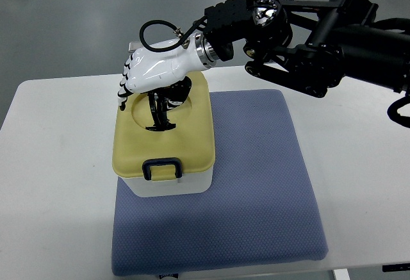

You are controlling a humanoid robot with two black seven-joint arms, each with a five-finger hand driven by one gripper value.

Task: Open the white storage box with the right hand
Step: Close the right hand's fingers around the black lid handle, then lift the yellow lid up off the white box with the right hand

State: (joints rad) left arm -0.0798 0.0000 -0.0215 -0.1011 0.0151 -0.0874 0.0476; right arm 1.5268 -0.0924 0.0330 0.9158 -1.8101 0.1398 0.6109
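Reaching in from the right, the white right hand (150, 72) is curling its fingers down onto the black handle (160, 110) directly beneath it, atop the pale-yellow-lidded white plastic storage box (164, 140) sitting on a blue-grey mat (256, 190).

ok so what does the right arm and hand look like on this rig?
The right hand has a glossy white shell with black finger segments. A silver metal ring forms the wrist. A black cable loops over it from the forearm. The right arm is matte black, with open linkage bars and a round metallic joint. No markings visible.
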